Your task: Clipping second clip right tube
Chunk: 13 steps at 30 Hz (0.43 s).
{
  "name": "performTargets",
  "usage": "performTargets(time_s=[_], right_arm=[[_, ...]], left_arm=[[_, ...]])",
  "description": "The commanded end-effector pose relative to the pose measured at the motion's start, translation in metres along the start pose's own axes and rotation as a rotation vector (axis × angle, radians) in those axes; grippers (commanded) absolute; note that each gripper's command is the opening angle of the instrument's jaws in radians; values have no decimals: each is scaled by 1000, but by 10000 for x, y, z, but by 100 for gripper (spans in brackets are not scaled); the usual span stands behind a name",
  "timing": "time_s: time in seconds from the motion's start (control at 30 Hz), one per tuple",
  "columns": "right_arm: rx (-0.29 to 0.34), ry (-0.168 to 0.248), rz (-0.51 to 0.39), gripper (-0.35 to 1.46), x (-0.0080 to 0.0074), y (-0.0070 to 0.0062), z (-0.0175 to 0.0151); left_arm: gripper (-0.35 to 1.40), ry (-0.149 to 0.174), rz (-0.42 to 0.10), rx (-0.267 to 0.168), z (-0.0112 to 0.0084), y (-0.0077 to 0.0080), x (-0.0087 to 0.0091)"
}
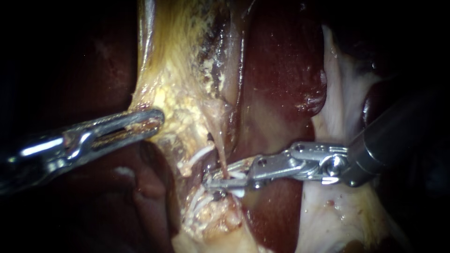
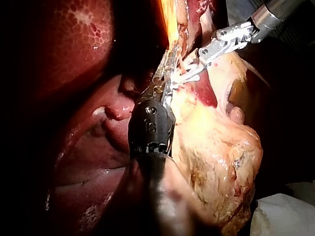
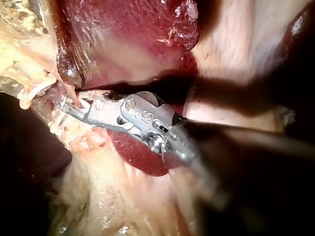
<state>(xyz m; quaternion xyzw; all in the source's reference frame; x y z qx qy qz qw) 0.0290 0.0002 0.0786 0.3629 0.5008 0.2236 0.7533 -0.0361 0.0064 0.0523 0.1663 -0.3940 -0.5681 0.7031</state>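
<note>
Between the jaws of the right tool (image 1: pixel 209 181), set narrowly apart with a gap left between them: a thin pink tube (image 1: pixel 221 158), running down from the yellowish tissue (image 1: pixel 187 93) beside the dark liver (image 1: pixel 281 70). Just past the tips of that tool, white clips (image 1: pixel 200 153) sitting on the neighbouring strands. Left tool (image 1: pixel 158 121) well away on the far side of the tube, clamped on the edge of the yellowish tissue and seemingly holding it stretched. Likely to handle as soft, wet, slippery and almost weightless; apt to stretch readily and to tear if tugged or twisted. Best taken square across, on a bare stretch free of fat, near the clips there but not touching them, and fully inside the jaws before squeezing. No sideways pull while closing.
</note>
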Motion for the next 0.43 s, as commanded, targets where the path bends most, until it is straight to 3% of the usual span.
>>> performTargets(time_s=[0.03,0.43], right_arm=[[2,0,1,-35,0,-1,1],[6,-1,18,-35,-2,-1,1]], left_arm=[[-35,0,0,0,0,0,0],[-35,0,0,0,1,0,0]])
